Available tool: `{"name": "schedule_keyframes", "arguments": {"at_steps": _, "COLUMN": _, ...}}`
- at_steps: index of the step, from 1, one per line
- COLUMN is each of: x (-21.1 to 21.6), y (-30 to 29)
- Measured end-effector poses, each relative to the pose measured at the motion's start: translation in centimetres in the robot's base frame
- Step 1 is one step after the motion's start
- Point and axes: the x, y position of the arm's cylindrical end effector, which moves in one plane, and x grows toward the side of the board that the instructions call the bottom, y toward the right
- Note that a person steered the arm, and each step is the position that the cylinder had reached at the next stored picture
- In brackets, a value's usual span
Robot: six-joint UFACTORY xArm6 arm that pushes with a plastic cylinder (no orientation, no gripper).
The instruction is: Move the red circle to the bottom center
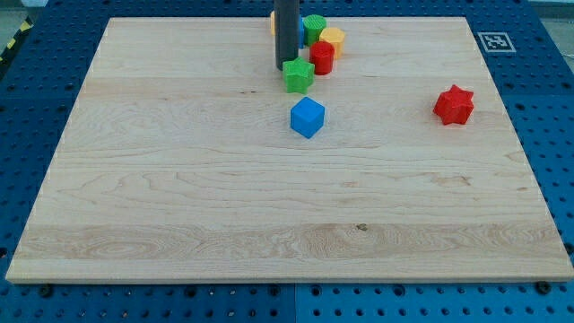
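The red circle (323,56), a short red cylinder, stands near the view's top centre in a cluster of blocks. A green star (299,76) lies just left and below it, touching or nearly touching. A yellow block (333,38) and a green block (313,28) sit above it. My tip (286,68) is at the green star's upper left edge, left of the red circle. The dark rod hides part of an orange block (273,21) behind it.
A blue cube (307,117) lies below the cluster. A red star (454,105) lies at the view's right. The wooden board (179,197) rests on a blue perforated table, with a marker tag (494,41) at its top right corner.
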Motion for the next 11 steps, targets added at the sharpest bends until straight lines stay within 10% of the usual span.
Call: {"name": "schedule_keyframes", "arguments": {"at_steps": 11, "x": 2.0, "y": 12.1}}
